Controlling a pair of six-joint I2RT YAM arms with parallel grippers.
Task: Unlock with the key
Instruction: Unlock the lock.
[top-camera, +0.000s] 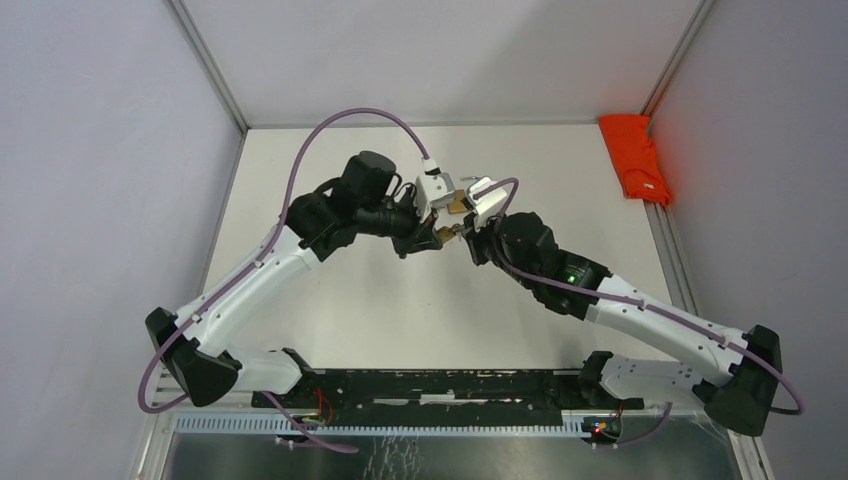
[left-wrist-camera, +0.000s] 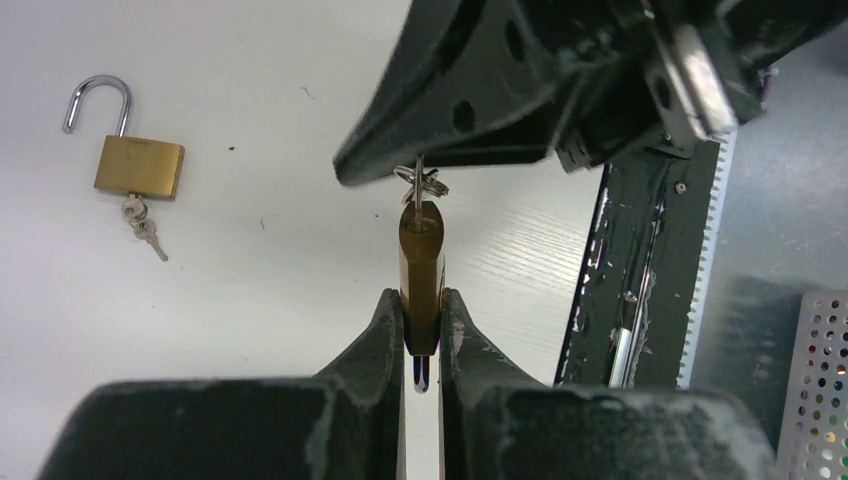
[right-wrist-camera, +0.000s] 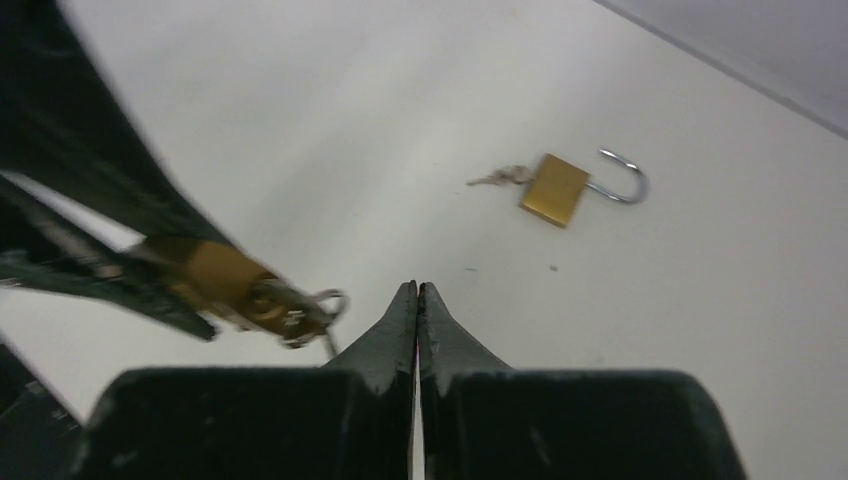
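My left gripper (left-wrist-camera: 422, 300) is shut on a brass padlock (left-wrist-camera: 421, 260), gripping its flat sides and holding it above the white table. A key with a ring (left-wrist-camera: 421, 183) sticks out of the padlock's keyhole end. My right gripper (right-wrist-camera: 417, 290) is shut with nothing between its fingers. Its black fingers (left-wrist-camera: 480, 90) hang just over the key ring, which lies left of them in the right wrist view (right-wrist-camera: 315, 310), beside the held padlock (right-wrist-camera: 205, 272). In the top view the two grippers meet at mid-table, left (top-camera: 437, 236) and right (top-camera: 466, 236).
A second brass padlock (left-wrist-camera: 140, 165) lies on the table with its shackle swung open and a key in it, also seen from the right wrist (right-wrist-camera: 555, 188). A red cloth (top-camera: 638, 158) lies at the far right edge. A black rail (top-camera: 440, 385) runs along the near edge.
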